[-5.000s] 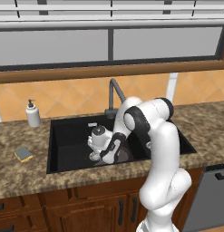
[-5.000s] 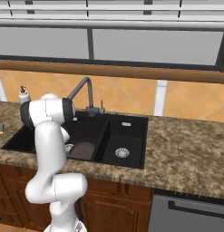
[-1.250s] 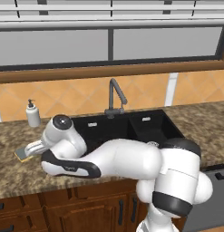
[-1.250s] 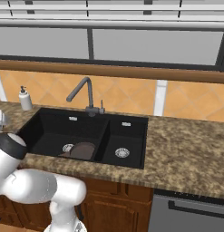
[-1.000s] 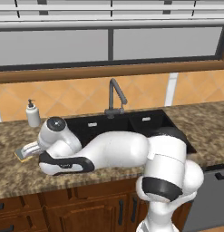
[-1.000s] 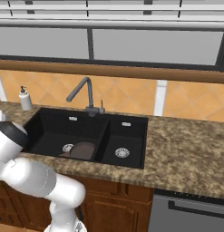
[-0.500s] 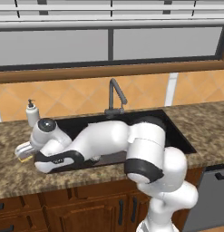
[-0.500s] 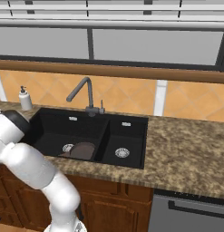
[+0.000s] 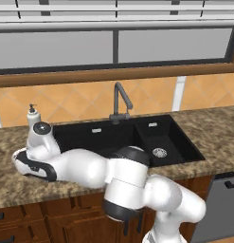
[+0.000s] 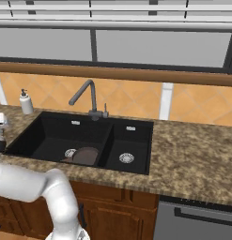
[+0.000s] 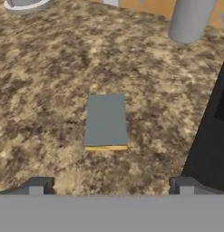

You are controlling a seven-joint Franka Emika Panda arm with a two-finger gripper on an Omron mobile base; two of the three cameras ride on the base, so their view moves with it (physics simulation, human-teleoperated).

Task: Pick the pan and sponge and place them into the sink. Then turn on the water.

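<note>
The sponge (image 11: pixel 105 120) lies flat on the speckled counter, grey-blue top up with a yellow edge toward me. My gripper (image 11: pixel 111 186) hovers just above and short of it, open, with its fingertips (image 11: pixel 38 186) spread wider than the sponge and nothing between them. In the left base view my arm (image 9: pixel 85 166) stretches left across the counter beside the black sink (image 9: pixel 147 135), covering the sponge. The dark brown pan (image 10: pixel 85 155) rests in the sink's (image 10: pixel 51 136) large basin, next to its drain. No water runs from the faucet (image 10: pixel 84 93).
A white soap dispenser (image 9: pixel 33 115) (image 10: pixel 26 102) stands at the back of the counter, just beyond the sponge; its body (image 11: pixel 190 18) rises at the hand view's top right. The sink's black rim (image 11: pixel 213 145) runs along that view's right side.
The arm has swung further left, from the sink out over the counter. The hand now sits low above the sponge. The pan stays in the basin, and the gripper has stayed open.
</note>
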